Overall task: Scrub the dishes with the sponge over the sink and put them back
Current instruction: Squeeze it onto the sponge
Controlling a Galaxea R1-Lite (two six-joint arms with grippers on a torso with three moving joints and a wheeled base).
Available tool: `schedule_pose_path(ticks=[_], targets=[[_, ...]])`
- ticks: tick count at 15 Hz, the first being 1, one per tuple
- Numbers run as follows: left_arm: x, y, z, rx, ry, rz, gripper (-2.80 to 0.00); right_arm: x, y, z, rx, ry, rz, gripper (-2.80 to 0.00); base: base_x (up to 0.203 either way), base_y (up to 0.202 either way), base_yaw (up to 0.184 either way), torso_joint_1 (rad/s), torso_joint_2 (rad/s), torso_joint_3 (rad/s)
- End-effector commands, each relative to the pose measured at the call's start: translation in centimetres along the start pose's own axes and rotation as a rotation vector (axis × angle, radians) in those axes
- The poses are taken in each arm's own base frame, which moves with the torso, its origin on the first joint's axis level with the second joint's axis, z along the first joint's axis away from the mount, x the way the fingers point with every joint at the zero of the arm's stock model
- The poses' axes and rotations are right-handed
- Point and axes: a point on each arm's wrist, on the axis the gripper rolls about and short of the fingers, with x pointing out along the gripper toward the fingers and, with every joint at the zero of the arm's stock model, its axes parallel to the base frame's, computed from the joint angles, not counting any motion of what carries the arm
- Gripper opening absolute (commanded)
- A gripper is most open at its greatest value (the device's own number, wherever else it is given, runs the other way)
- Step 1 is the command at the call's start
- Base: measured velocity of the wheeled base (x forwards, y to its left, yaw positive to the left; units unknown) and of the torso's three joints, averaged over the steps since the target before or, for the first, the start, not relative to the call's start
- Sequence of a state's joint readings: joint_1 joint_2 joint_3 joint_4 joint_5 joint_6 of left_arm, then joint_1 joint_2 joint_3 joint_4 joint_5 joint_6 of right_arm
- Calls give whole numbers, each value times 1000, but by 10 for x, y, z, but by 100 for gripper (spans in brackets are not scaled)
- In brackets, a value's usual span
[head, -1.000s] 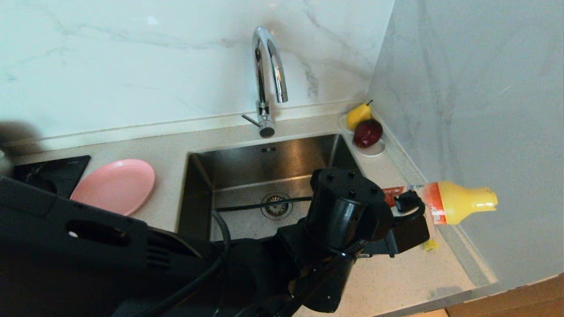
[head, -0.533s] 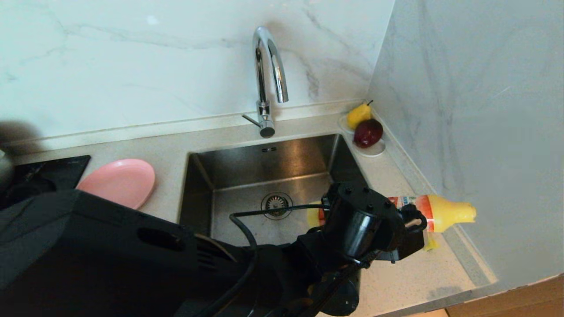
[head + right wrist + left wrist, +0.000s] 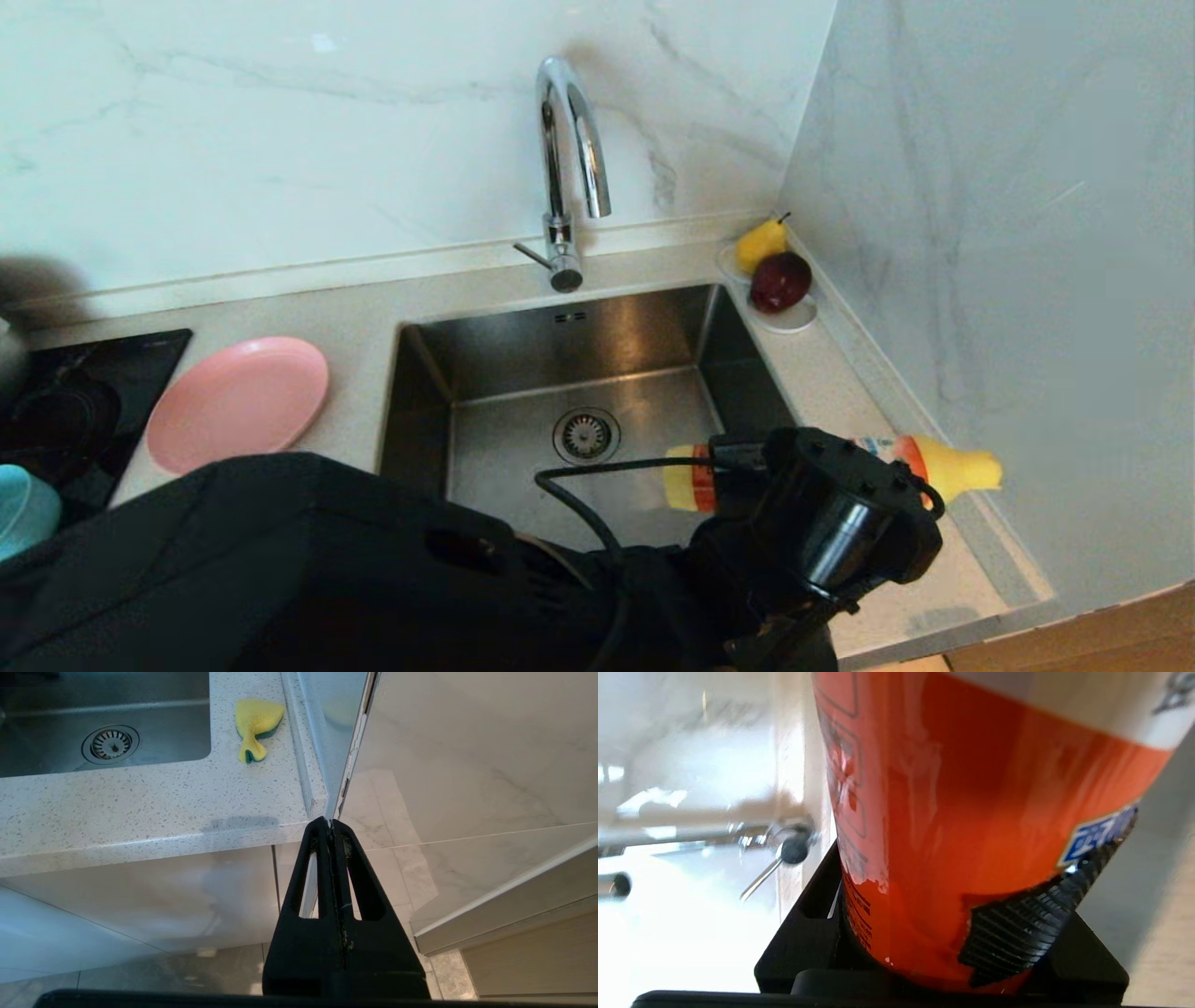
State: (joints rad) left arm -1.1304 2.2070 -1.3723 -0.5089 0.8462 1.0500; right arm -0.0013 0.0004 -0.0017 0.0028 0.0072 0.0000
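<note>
Over the sink's (image 3: 560, 345) front right corner our left gripper (image 3: 952, 933) clamps a detergent bottle (image 3: 934, 467) lying sideways; our right gripper (image 3: 332, 826) hangs closed.

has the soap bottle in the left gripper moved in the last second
Yes. The bottle, held lying sideways in the left gripper, has sunk and swung leftward: its base now reaches over the sink toward the drain strainer.

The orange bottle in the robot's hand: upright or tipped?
Tipped: the bottle lies sideways in the left hand, above the sink rim.
</note>
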Motion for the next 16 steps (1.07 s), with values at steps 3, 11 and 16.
schedule_pose_path(ticks=[3,11,16], targets=[[5,-20,4,54,5,-20,-280,0,0,0,0,0,2,-280,0,0,0,0,0,0],[10,-40,3,91,47,-28,-280,0,0,0,0,0,1,-280,0,0,0,0,0,0],[13,-42,2,96,58,-28,-280,0,0,0,0,0,0,-280,0,0,0,0,0,0]])
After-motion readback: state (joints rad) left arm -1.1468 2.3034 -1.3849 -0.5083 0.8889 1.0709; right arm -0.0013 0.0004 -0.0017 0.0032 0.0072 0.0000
